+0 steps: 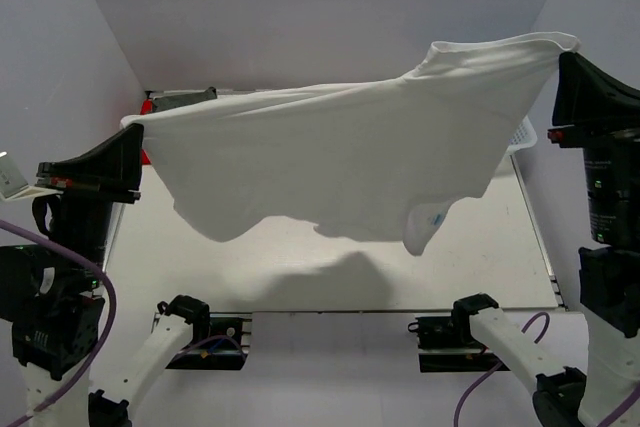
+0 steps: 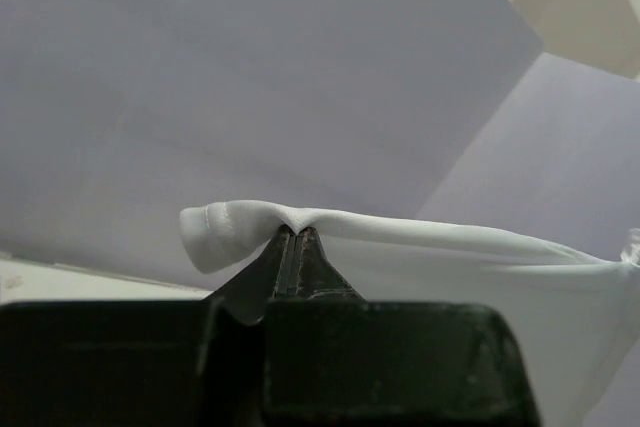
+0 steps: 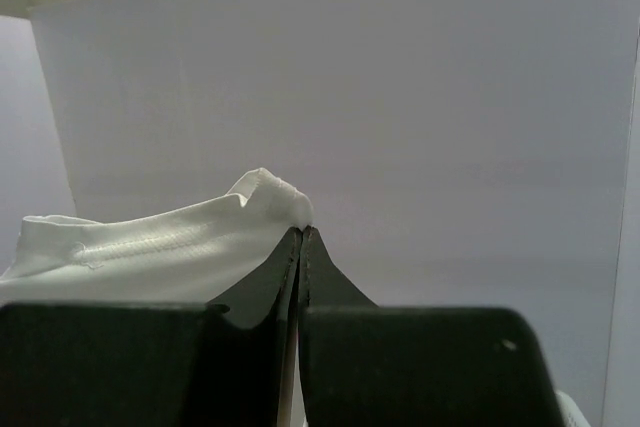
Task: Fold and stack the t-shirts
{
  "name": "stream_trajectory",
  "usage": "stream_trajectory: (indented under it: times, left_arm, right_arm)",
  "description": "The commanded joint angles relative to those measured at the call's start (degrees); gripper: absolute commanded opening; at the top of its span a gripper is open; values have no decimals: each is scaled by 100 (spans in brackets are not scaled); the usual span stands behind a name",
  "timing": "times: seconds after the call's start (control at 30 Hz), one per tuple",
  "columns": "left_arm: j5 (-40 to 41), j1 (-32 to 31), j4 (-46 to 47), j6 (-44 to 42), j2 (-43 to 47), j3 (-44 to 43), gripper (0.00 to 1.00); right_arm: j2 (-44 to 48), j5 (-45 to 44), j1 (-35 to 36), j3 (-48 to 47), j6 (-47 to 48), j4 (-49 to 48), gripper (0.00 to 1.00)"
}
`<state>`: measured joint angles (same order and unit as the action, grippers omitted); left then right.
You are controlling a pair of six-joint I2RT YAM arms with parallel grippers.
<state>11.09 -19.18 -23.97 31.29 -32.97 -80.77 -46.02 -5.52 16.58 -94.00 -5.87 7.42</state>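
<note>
A white t-shirt (image 1: 350,157) hangs stretched in the air above the table, held up by both arms. My left gripper (image 1: 135,132) is shut on its left corner; the left wrist view shows the hem of the white t-shirt (image 2: 400,232) pinched at the tips of that gripper (image 2: 297,231). At the upper right my right gripper (image 1: 565,47) is shut on the other corner, higher than the left one. The right wrist view has the stitched white t-shirt (image 3: 150,242) edge bunched over the closed gripper (image 3: 302,227). Something red peeks out behind the left corner.
A white lattice basket (image 1: 522,135) shows at the right behind the hanging cloth. The white table (image 1: 300,267) lies below, with the shirt's shadow on it. Grey walls close in at the back and both sides. The arm bases (image 1: 200,332) stand at the near edge.
</note>
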Motion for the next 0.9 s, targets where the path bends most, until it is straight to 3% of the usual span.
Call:
stream_trajectory:
  times: [0.0,0.27,0.43,0.63,0.67,0.73,0.77,0.8,0.83,0.87]
  left_arm:
    - [-238,116,-318,87,36,-219,0]
    - [-257,169,-311,246,-446,314,0]
    - [348,99,75,501,-1192,1587,0]
    - [1113,178,181,870,-3166,2302,0]
    - [1201,178,182,870,-3485,2303,0]
    - [1255,178,130,870,-4509,1954,31]
    - [1255,178,77,870,-4864,1777,59]
    - [1255,178,-185,870,-5207,1558,78]
    - [1255,178,-335,870,-5515,1095,92]
    - [1316,178,-476,870,-6075,872,99]
  right_arm:
    - [-12,-283,-32,-382,68,171,0]
    - [-926,-476,-32,-410,112,261,0]
    - [-1522,-722,-58,1039,-54,-310,0]
    - [-2911,-828,-129,2086,-274,-1128,0]
    - [-3478,-819,-172,2122,-309,-1259,0]
    - [-4139,-802,-199,1826,-318,-1139,0]
    - [-4596,-793,-216,1719,-379,-964,4]
    - [-4783,-767,-208,1587,-371,-849,20]
    - [-5176,-749,-199,1334,-371,-752,51]
    - [-5520,-688,-216,1149,-380,-472,64]
